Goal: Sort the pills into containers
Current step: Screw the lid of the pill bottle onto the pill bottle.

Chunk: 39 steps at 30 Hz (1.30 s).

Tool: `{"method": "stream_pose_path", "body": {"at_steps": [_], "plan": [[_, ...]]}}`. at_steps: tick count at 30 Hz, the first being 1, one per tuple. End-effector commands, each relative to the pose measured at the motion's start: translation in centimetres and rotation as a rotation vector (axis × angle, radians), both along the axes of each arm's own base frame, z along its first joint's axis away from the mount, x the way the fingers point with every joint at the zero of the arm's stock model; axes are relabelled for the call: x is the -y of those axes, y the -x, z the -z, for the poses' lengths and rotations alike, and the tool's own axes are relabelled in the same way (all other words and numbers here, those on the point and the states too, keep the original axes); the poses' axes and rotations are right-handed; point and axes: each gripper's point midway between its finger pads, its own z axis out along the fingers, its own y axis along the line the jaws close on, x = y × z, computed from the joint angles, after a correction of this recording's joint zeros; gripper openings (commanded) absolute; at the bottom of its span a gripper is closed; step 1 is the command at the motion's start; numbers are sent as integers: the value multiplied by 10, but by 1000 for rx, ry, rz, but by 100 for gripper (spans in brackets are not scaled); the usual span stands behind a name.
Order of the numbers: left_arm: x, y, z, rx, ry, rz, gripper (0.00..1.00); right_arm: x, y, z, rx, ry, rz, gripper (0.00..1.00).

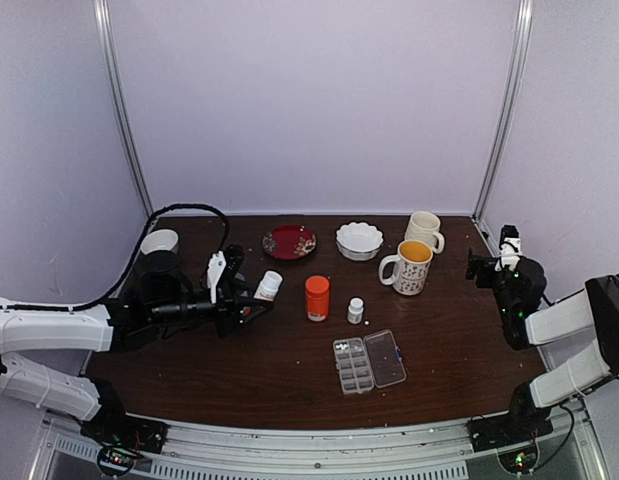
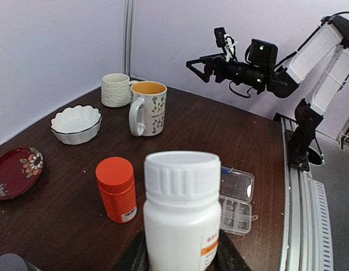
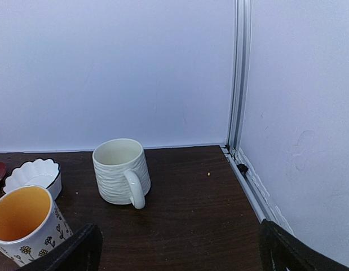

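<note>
Dark brown wood makes up the table top (image 1: 289, 380), closed in by pale lilac walls. The left gripper (image 1: 251, 302) is clamped on a white bottle (image 2: 182, 214) with a ribbed white cap, its black fingers (image 2: 228, 258) pressing the bottle's two sides low on the body. In the top view the bottle leans, cap towards the far right; its base is clear of the wood. The right gripper (image 3: 180, 254) hangs over the far right corner of the table with its jaws spread wide and nothing between them or touching them; in front of it are a ribbed white mug (image 3: 120, 169) and a flowered mug (image 3: 25, 223) with a yellow inside. The clear pill box (image 1: 355, 366) lies flat near the front middle of the table, well apart from both grippers, its lid (image 1: 386, 357) folded open to the right and its two rows of compartments exposed. The pills are too small to make out. Between the held bottle and the box stand an orange bottle (image 1: 317, 297) and a small white bottle (image 1: 355, 311); a red plate (image 1: 289, 241) and a scalloped white bowl (image 1: 359, 240) sit by the back wall.
</note>
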Motion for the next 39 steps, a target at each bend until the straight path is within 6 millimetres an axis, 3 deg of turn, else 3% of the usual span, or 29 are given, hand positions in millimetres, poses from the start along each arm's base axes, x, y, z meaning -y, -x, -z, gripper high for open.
{"method": "stream_pose_path", "body": {"at_steps": [1, 2, 5, 8, 10, 13, 14, 16, 20, 25, 33, 39], "plan": [[12, 5, -23, 37, 72, 79, 8, -3, 6, -28, 15, 46, 33, 100], [13, 6, -21, 35, 72, 91, 8, -8, 6, -46, 10, 46, 29, 100], [17, 6, -19, 32, 74, 110, 9, -21, 10, -65, -70, -98, -26, 100], [20, 7, -17, 33, 65, 129, 9, -39, 22, -73, -114, -230, -131, 100], [23, 8, -15, 33, 57, 148, 9, -37, 28, -72, -129, -354, -113, 100], [27, 12, -11, 22, 38, 189, 9, -82, 32, -75, -226, -384, -344, 99], [29, 13, -11, 25, 33, 206, 9, -101, 34, -78, -266, -388, -437, 95], [31, 14, -8, 18, 25, 220, 9, -141, 45, -81, -324, -369, -606, 89], [33, 16, -5, 17, 15, 235, 9, -219, 85, -89, -404, -230, -891, 91], [40, 22, 6, 23, -57, 266, 9, -293, 136, -89, -485, -91, -1215, 87], [51, 32, 7, 47, -94, 303, 9, -353, 177, -85, -551, 95, -1439, 83], [60, 43, 9, 64, -115, 360, 8, -384, 196, -74, -606, 242, -1560, 71]]}}
